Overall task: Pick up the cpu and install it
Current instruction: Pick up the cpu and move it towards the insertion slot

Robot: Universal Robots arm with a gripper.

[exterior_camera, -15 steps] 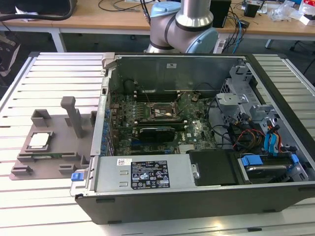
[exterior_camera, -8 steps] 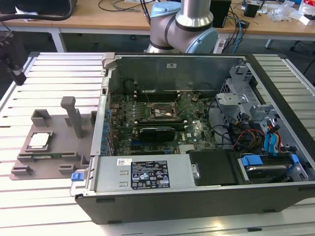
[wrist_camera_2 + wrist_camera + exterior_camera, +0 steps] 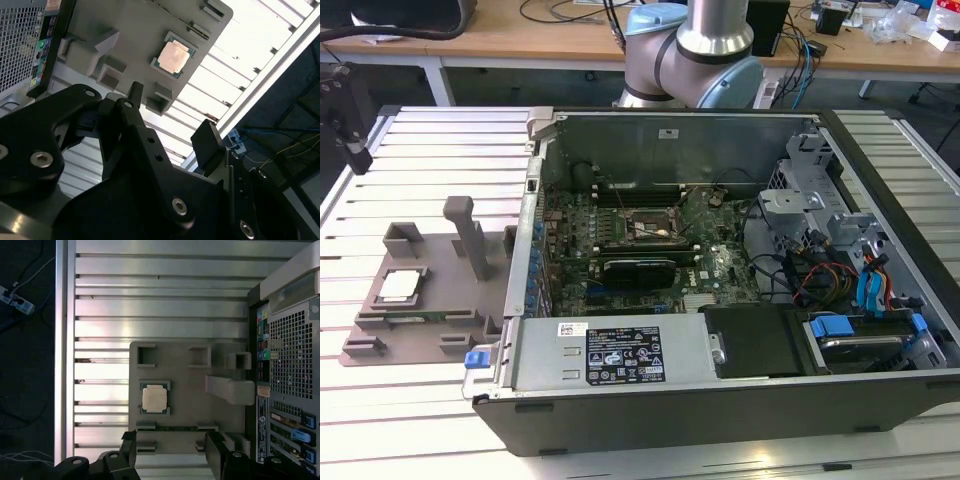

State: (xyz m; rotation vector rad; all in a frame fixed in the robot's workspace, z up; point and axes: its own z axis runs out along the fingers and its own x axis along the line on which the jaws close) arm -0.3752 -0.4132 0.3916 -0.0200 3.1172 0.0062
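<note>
Nearest in the exterior view: the dark front wall of the open computer case (image 3: 720,410), laid on its side on the slatted aluminium table (image 3: 440,140), motherboard (image 3: 610,260) facing up, probably for easy reach from above. In the middle of the board, a square socket frame (image 3: 650,228), seemingly empty and so likely the seat meant for the cpu. Beside the case, on the exterior view's left, the grey fixture tray (image 3: 430,250) with upright posts (image 3: 470,235). In one shallow recess of it, the cpu (image 3: 400,286), lying flat with the metal top upward, kept from sliding by the recess walls. Behind the case, the base joints of the robot arm (image 3: 710,50). In the second wrist view, close to the lens: the black gripper (image 3: 170,117), fingers (image 3: 207,142) spread apart and pinching nothing, hanging above the fixture tray (image 3: 130,30) and apart from it. Beyond them, the cpu (image 3: 174,56), untouched in its recess. In the first wrist view, looking straight down: the gripper (image 3: 170,445) with spread fingers (image 3: 130,447) over one edge of the fixture tray (image 3: 185,385), not yet over the cpu (image 3: 154,399). The cpu near the fingers, and well apart from the case's rear panel (image 3: 285,350). Judged from this: cpu not yet picked up, work at the approach stage.
</note>
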